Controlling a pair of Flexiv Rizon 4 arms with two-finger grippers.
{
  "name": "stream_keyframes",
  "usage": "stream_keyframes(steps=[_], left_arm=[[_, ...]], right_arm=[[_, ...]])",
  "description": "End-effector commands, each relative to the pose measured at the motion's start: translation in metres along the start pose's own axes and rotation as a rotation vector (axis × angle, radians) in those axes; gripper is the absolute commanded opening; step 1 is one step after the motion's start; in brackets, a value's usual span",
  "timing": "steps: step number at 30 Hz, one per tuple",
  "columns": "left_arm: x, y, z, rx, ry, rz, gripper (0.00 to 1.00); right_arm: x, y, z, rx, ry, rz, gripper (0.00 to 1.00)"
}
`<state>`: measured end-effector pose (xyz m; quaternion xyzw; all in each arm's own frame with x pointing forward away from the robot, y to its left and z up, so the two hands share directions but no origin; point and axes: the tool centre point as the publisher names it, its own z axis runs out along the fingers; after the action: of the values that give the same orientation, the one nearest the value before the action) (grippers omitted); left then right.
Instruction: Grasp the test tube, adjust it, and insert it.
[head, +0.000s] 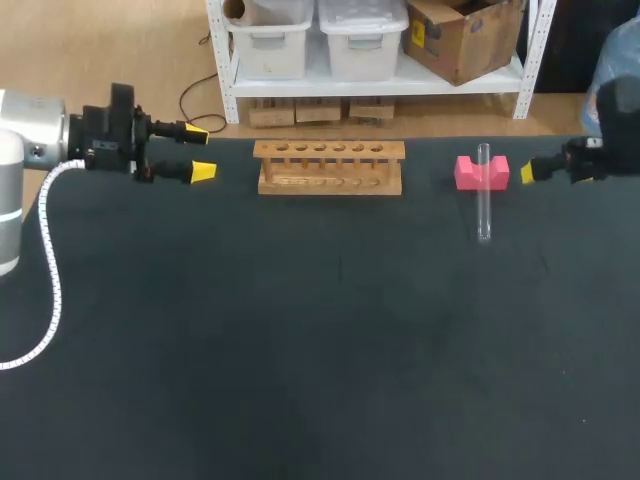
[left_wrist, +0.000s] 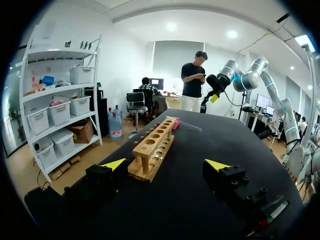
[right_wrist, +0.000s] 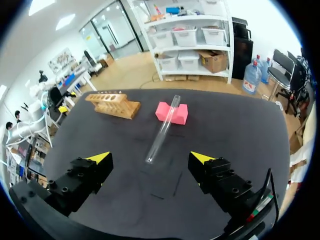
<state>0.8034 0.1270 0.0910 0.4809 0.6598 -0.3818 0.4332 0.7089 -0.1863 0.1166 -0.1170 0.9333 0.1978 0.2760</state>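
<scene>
Starting at right gripper (right_wrist: 150, 159), fingers spread, empty: probably best centred across test tube (right_wrist: 163, 129) just ahead, one end propped on pink block (right_wrist: 172, 113), closing near the raised end. Left gripper (head: 200, 151) likewise open, beside wooden rack (head: 330, 167). Counted: one tube, one block, one rack, six top holes.

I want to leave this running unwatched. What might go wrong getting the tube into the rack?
The test tube lies propped on the pink block; a nudge from the open right end effector may roll it off.
It is clear and looks smooth, so it may slip while being turned upright.
The rack has small holes; a tilted tube may catch a rim.
</scene>
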Motion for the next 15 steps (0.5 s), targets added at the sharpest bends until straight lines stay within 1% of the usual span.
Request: stream_keyframes(steps=[1,4,11,15], left_arm=[[0.001,0.000,0.000,-0.002,-0.002,0.002,1.00],[0.001,0.000,0.000,-0.002,-0.002,0.002,1.00],[0.001,0.000,0.000,-0.002,-0.002,0.002,1.00],[0.001,0.000,0.000,-0.002,-0.002,0.002,1.00]], right_arm=[[-0.010,0.008,0.012,0.252,0.004,-0.011,1.00],[-0.013,0.008,0.023,0.311,-0.007,-0.034,1.00],[-0.017,0.006,0.044,0.416,-0.094,-0.065,1.00],[-0.020,0.004,0.052,0.467,-0.116,-0.063,1.00]])
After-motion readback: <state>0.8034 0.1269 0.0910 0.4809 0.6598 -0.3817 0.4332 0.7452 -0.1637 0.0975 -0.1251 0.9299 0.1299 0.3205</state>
